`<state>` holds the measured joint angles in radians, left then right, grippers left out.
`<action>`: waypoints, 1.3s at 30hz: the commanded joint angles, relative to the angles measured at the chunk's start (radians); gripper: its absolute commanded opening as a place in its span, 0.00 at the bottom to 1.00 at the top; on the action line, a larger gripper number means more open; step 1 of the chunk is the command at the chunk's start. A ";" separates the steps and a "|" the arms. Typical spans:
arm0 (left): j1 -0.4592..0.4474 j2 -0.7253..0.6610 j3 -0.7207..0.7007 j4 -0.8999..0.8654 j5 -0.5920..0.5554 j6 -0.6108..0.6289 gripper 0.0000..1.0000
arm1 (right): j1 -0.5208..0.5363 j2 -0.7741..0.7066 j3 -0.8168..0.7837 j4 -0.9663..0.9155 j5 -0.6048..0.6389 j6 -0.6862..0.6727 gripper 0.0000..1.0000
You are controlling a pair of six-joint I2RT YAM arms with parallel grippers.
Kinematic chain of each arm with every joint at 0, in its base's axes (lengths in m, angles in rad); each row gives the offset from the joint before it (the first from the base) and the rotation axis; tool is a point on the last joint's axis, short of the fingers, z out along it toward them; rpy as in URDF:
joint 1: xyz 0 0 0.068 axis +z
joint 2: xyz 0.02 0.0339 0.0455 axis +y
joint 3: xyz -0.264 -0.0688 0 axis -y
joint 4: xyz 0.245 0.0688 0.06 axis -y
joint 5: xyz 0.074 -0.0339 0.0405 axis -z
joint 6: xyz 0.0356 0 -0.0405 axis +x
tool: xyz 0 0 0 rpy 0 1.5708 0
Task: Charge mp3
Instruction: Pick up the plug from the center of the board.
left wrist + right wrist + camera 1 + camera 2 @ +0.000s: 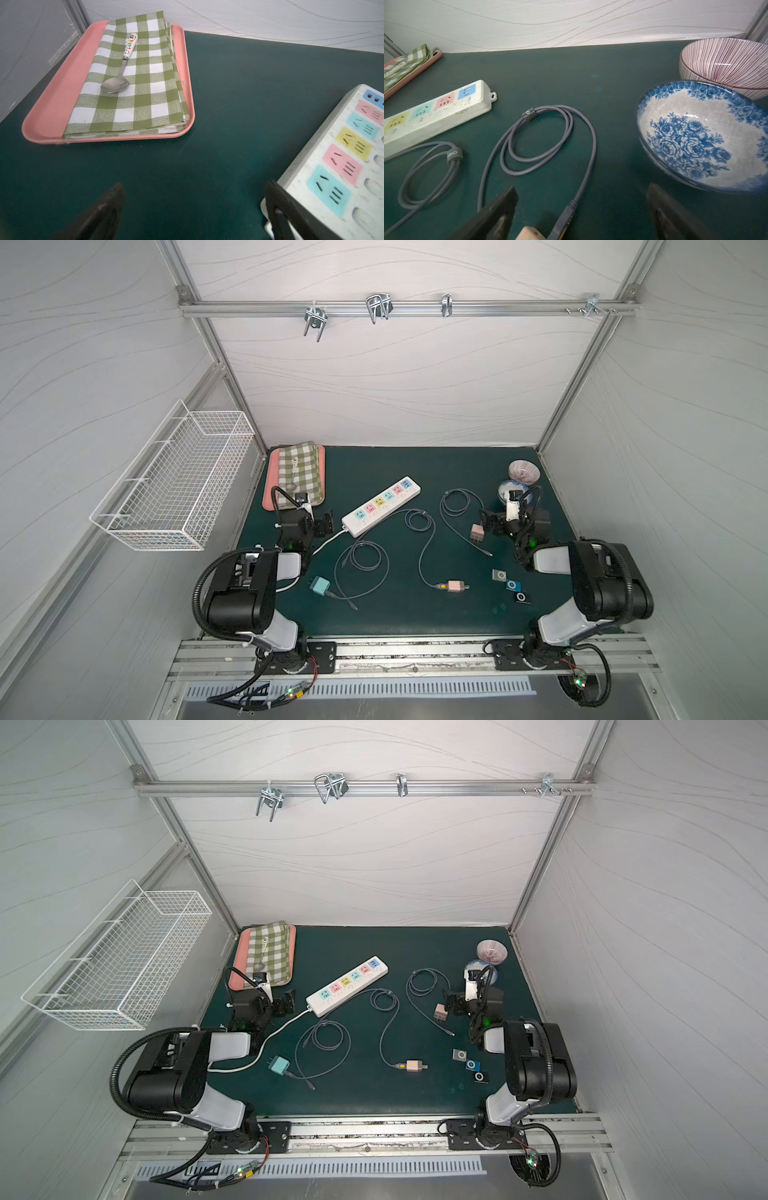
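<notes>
I saw the silver mp3, blue mp3 and black mp3 lying flat, unplugged, in a diagonal row at lower right of a top view

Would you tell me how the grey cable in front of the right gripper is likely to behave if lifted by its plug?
The cable lies in slack loops, so it is probably floppy and would trail. The strap binds its coil, so those turns should stay bundled. Its plug seems seated in the charger, which might come along.
</notes>
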<state>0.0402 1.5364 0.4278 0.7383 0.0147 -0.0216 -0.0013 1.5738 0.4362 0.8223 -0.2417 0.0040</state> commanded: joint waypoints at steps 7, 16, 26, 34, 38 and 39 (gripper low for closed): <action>0.001 0.004 0.015 0.036 -0.008 0.009 0.99 | 0.001 0.012 -0.002 0.020 -0.010 -0.004 0.99; 0.003 0.005 0.018 0.033 -0.006 0.009 0.99 | 0.001 0.012 0.001 0.015 -0.008 -0.004 0.99; 0.003 0.005 0.017 0.030 -0.005 0.009 0.99 | 0.001 0.014 0.003 0.013 -0.008 -0.003 0.99; 0.004 -0.057 0.092 -0.132 -0.081 -0.022 0.99 | -0.003 -0.009 -0.014 0.030 0.033 0.019 0.99; 0.004 -0.163 0.199 -0.393 -0.093 -0.040 0.99 | -0.010 -0.121 0.068 -0.196 0.001 0.014 0.99; 0.005 -0.190 0.222 -0.439 -0.074 -0.041 0.99 | -0.005 -0.143 0.106 -0.278 -0.010 0.009 0.99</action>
<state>0.0406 1.4212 0.5663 0.4328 -0.0479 -0.0456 -0.0044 1.5063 0.4587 0.7036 -0.2298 0.0174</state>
